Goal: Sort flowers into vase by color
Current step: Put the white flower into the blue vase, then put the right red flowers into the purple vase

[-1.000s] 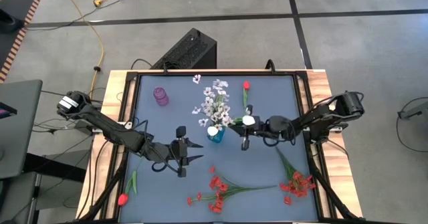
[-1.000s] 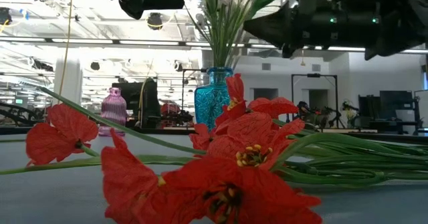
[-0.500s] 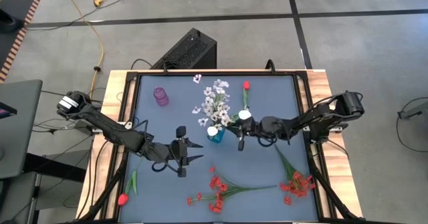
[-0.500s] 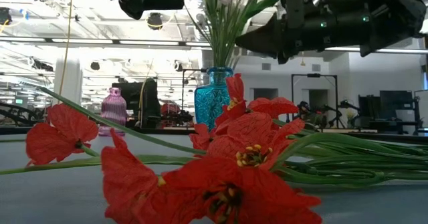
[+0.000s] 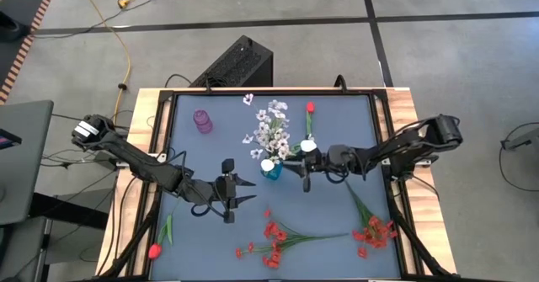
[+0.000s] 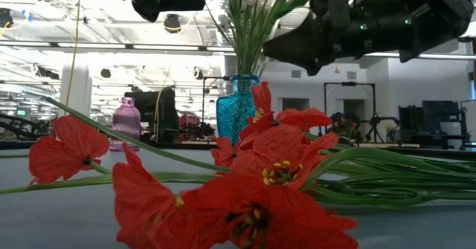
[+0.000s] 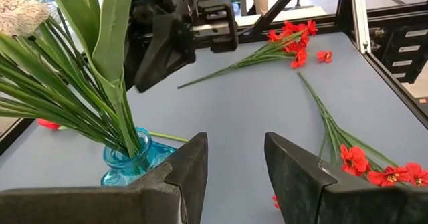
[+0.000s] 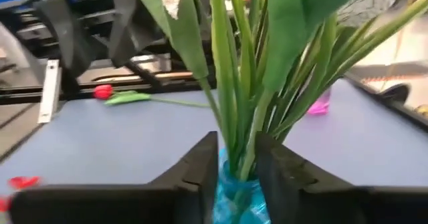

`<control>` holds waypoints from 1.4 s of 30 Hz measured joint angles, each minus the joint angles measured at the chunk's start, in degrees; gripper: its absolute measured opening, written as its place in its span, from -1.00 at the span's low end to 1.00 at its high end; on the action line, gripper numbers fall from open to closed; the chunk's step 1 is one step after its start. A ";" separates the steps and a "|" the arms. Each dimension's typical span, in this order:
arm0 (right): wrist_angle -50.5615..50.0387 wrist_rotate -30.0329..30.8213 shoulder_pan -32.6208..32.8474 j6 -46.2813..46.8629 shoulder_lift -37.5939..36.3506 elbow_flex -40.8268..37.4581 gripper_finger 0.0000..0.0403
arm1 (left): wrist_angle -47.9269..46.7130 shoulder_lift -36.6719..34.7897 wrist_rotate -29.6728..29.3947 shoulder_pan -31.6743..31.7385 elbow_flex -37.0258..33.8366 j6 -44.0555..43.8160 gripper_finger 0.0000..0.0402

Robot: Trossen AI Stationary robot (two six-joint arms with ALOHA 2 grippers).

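White flowers [image 5: 271, 129] stand with their stems in the blue glass vase [image 5: 271, 170] at mid-table. My right gripper [image 5: 295, 161] is level beside them, above the vase's neck, fingers a little apart; the stems [image 8: 224, 83] and the vase [image 8: 234, 184] show between them. One white bloom [image 5: 309, 146] sits over the gripper. Two red sprays [image 5: 274, 238] [image 5: 375, 226] lie flat near the near edge. A single red stem [image 5: 309, 112] lies on the far side. My left gripper [image 5: 250, 191] hovers open, left of the vase. My right gripper has its fingers [image 8: 194, 170] on either side of the white flowers' stems just above the vase's neck, coming level from the table's right. Whether a finger touches a stem cannot be told.
An empty pink vase [image 5: 202, 120] stands at the far left. A red tulip [image 5: 156, 248] lies by the near left edge, and a white bloom [image 5: 248, 99] on a stem from the vase reaches toward the far edge. A raised dark frame [image 5: 383, 147] borders the table. Bare table lies between the vases.
My right gripper has come down a little. The left arm has kept still.
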 joint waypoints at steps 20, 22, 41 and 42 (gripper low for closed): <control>-46.36 -17.22 3.62 -0.90 -21.93 0.00 0.19 | -1.26 -0.01 3.95 -0.01 0.00 -0.57 -0.31; -46.83 -18.80 5.41 -5.76 -22.20 0.00 0.19 | -1.36 -0.01 4.82 0.00 0.00 -0.44 -0.31; -85.43 -0.05 20.35 -51.34 -21.87 14.11 0.19 | -2.03 -0.02 2.01 0.00 0.00 -2.77 -0.31; -89.26 1.24 21.17 -52.71 -21.79 14.59 0.19 | -2.03 0.00 1.81 0.00 0.00 -3.00 -0.31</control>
